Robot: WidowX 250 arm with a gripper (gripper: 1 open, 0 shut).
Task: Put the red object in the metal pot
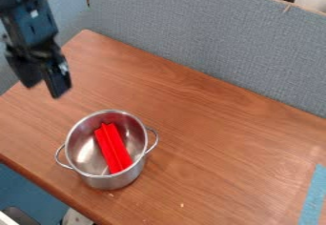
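Note:
The metal pot (79,155), round and shiny with two small loop handles, stands near the front left of the wooden table. Inside it lies the red object (116,146), a bright red bar reaching from the far rim toward the near wall. My black gripper (41,80) hangs above the table to the upper left of the pot, apart from it, pointing down. Its jaws look open with nothing between them.
The brown wooden table (216,124) is bounded at the back by a grey fabric partition (192,29). A blue wall sits at the far left. The table's front edge runs close to the pot on the left.

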